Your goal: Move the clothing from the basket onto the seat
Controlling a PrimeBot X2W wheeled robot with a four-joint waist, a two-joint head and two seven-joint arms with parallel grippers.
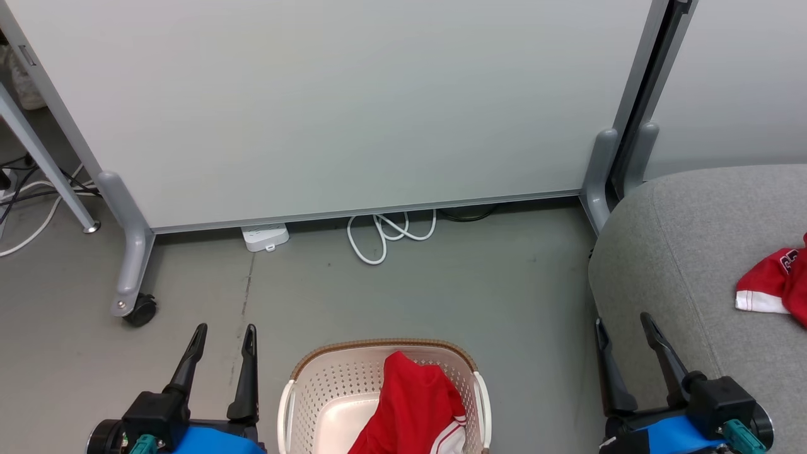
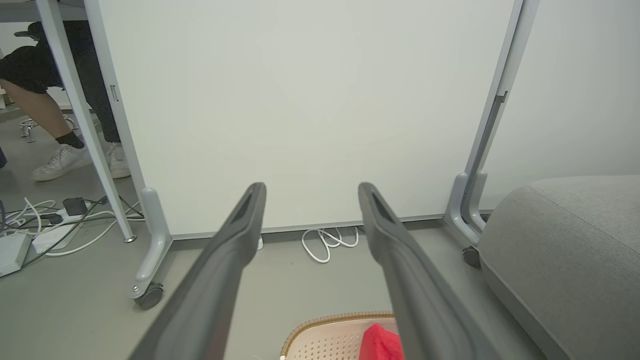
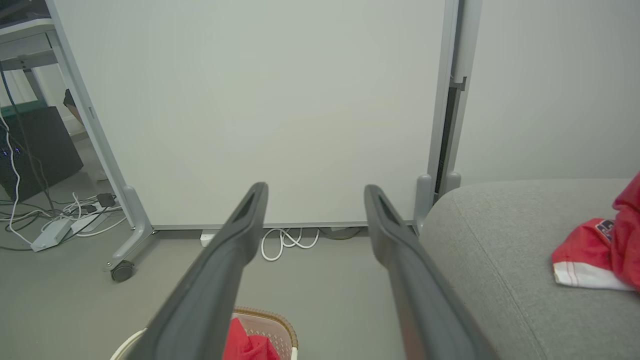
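A red garment (image 1: 416, 407) with white striped trim lies heaped in the cream basket (image 1: 328, 378) at the bottom centre of the head view; its top pokes up as the red garment (image 2: 381, 342) and red garment (image 3: 245, 344) in both wrist views. A second red garment (image 1: 775, 280) rests on the grey seat (image 1: 681, 252) at the right, also seen as the second garment (image 3: 595, 252). My left gripper (image 1: 226, 335) stands open left of the basket. My right gripper (image 1: 624, 323) stands open at the seat's front-left corner. Both hold nothing.
A white partition panel (image 1: 340, 101) on grey castor legs (image 1: 129, 252) stands behind the basket. A white cable loop (image 1: 384, 233) and power strip (image 1: 265, 236) lie on the floor under it. A person's legs and shoes (image 2: 60, 150) and more cables (image 2: 50, 225) are beyond the panel at the left.
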